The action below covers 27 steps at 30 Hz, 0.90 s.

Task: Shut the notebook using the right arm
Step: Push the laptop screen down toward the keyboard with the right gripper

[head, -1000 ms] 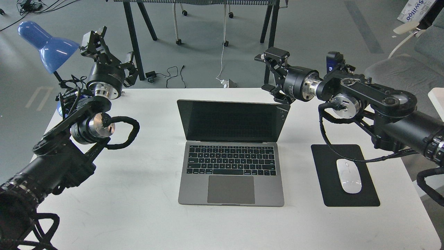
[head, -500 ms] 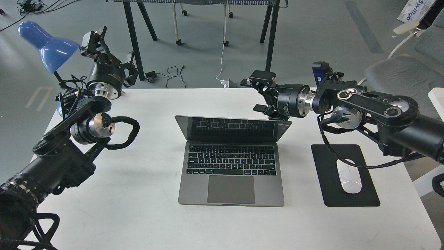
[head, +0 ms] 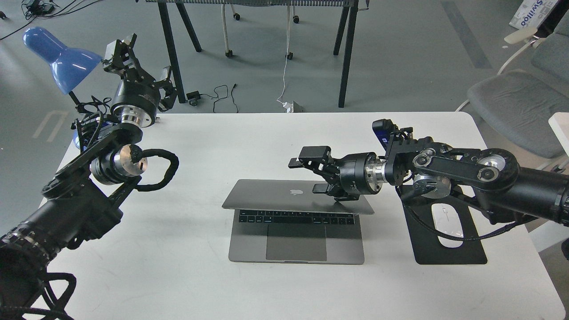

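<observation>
The space-grey notebook (head: 266,198) lies in the middle of the white table (head: 178,275). Its lid is tilted far down over the keys, and the apple logo (head: 297,192) faces up. Only the front key rows and the trackpad (head: 295,242) show. My right arm (head: 462,171) reaches in from the right. Its gripper (head: 316,173) is open, and its lower finger (head: 323,188) lies on the right part of the lid. My left gripper (head: 142,62) is open, raised at the far left away from the notebook.
A black mouse pad (head: 458,253) with a white mouse (head: 446,224) lies right of the notebook, partly under my right arm. A blue lamp (head: 60,58) stands at the back left beside my left arm. A grey chair (head: 511,95) stands beyond the table's right corner.
My right gripper has swung down and toward me, pushing the lid from upright to nearly flat over the keyboard. The screen no longer shows. The left arm has not moved.
</observation>
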Each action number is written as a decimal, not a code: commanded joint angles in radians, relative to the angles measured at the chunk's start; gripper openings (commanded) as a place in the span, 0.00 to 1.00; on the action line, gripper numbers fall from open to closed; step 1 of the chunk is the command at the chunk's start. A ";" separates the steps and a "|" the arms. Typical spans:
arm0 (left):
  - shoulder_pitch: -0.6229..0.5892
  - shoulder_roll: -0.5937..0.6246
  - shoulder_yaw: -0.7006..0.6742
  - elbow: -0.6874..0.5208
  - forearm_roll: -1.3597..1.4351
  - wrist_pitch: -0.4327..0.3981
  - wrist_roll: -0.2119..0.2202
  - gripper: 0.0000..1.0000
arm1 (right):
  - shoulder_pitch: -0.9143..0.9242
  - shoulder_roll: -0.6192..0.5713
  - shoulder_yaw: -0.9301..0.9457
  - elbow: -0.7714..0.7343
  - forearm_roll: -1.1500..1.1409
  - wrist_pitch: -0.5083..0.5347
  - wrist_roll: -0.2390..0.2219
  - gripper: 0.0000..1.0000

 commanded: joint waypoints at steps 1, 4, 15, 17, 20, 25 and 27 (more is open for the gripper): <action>0.000 0.000 0.000 0.000 0.000 0.000 0.000 1.00 | -0.009 0.005 -0.044 0.006 -0.005 0.000 0.000 1.00; 0.000 0.000 0.000 0.000 0.000 0.000 0.000 1.00 | -0.023 0.008 -0.063 0.006 -0.008 0.000 0.000 1.00; 0.000 0.000 0.000 0.000 0.000 0.000 0.000 1.00 | -0.069 0.006 -0.115 0.002 -0.051 0.000 -0.001 1.00; -0.001 0.000 0.000 0.000 0.000 0.000 0.000 1.00 | -0.077 0.005 -0.115 0.000 -0.059 0.000 0.000 1.00; 0.000 0.000 0.000 0.000 0.000 0.000 0.000 1.00 | -0.083 0.005 -0.115 -0.003 -0.064 0.000 -0.001 1.00; 0.000 0.000 0.000 0.000 0.000 0.000 0.000 1.00 | -0.101 0.006 -0.115 -0.005 -0.087 -0.002 -0.001 1.00; 0.000 0.000 0.000 0.000 0.000 0.000 0.000 1.00 | -0.104 0.005 -0.115 -0.009 -0.108 -0.003 0.000 1.00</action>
